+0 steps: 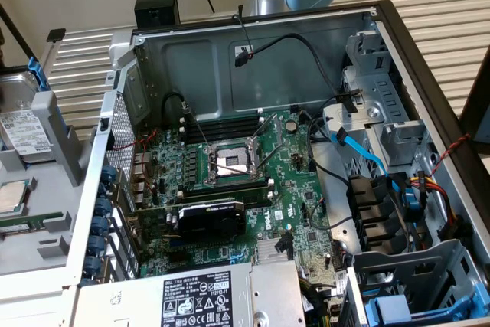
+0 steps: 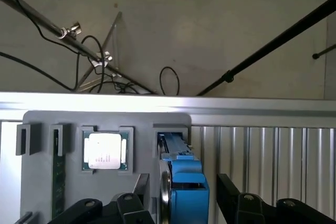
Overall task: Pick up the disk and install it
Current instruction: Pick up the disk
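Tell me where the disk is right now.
The disk sits in the grey tray at the exterior view's far left, outside the computer case, beside the processor chip.

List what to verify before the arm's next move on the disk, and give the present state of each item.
1. End effector open: ok.
2. Fingers on either side of the disk: ok.
3. The disk stands on edge in its slot in the grey holder: ok.
4. Processor chip in its own pocket, beside the disk's slot: ok.
5. Free bay for the disk in the case: cannot tell.
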